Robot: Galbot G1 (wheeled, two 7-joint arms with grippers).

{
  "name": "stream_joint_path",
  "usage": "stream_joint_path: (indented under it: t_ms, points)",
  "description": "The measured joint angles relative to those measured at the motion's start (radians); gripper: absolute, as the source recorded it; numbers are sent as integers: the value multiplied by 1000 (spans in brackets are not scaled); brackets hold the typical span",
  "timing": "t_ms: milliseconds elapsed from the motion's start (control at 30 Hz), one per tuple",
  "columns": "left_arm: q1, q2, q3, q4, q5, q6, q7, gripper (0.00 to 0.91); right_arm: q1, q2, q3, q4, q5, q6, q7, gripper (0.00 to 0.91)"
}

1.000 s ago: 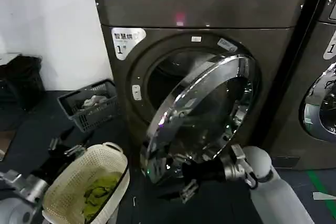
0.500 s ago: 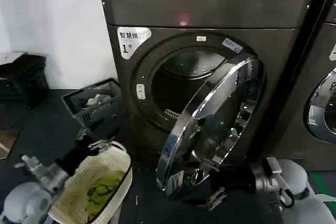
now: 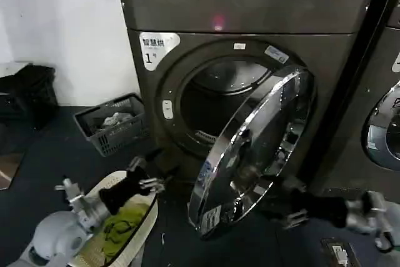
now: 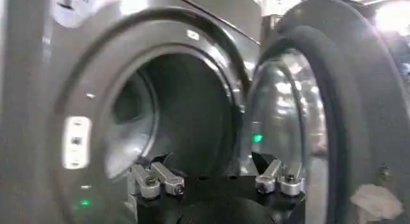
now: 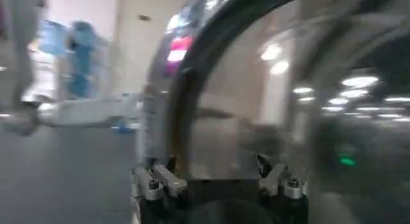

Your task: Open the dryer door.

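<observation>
Item: dryer [image 3: 250,4] — dark grey-brown front-loader, white "1" label at the upper left of its front, small red light on the top panel, drum mouth exposed.

Item: dryer door [image 3: 253,154] — round, chrome-rimmed, tinted glass; hinged on the robot's right side of the opening and standing swung out roughly halfway, its free edge low and toward the robot's left, white sticker near the bottom rim. In the left wrist view the dark inner side of the dryer door [image 4: 333,104] faces the drum.

Item: right gripper [image 3: 289,204] — low beside the door's lower outer rim, on its glass side, fingers spread with nothing between them; its wrist view looks straight at the glass [image 5: 295,104].

Item: left gripper [image 3: 147,176] — above a white basket [image 3: 94,242] on the floor, fingers spread and empty, pointing at the open drum, well apart from the door.

Judgement: the right arm is the nearer one — further opening means swinging the free edge outward and to the robot's right, about the upright hinge line
</observation>
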Motion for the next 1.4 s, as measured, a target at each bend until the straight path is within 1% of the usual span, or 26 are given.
stream_joint_path:
  t_ms: [100, 200, 433, 500, 633, 700, 833, 1000, 1100, 1267, 1400]
  points:
    - [-26, 16, 51, 9, -11, -8, 7, 907, -14, 8, 83, -20, -13, 0, 55, 907]
    - [-60, 29, 104, 17, -32, -10, 8, 907, -25, 19, 158, -21, -2, 0, 121, 907]
    - [-155, 35, 234, 43, -37, -20, 2, 907, -67, 38, 346, -15, 9, 1, 337, 907]
    - [-180, 36, 274, 49, -37, -27, 3, 907, -82, 38, 386, -9, 4, 10, 404, 907]
    - [-245, 27, 358, 71, -40, -60, 15, 907, -109, 38, 461, 5, 2, -19, 556, 907]
    - [-279, 21, 399, 79, -52, -65, 21, 907, -125, 43, 498, 20, 24, -56, 652, 907]
    - [-349, 4, 478, 98, -64, -67, 15, 907, -153, 57, 568, 47, 30, -88, 828, 907]
    - [-442, -29, 587, 136, -69, -99, 9, 907, -186, 82, 640, 74, 19, -93, 1012, 907]
    - [-505, -60, 662, 169, -77, -103, 4, 907, -206, 92, 677, 87, -7, -95, 1063, 907]
    - [-608, -125, 773, 221, -100, -112, -27, 907, -238, 80, 748, 80, -58, -99, 1110, 907]
    - [-683, -185, 844, 267, -110, -124, -65, 907, -264, 59, 816, 57, -90, -126, 1131, 907]
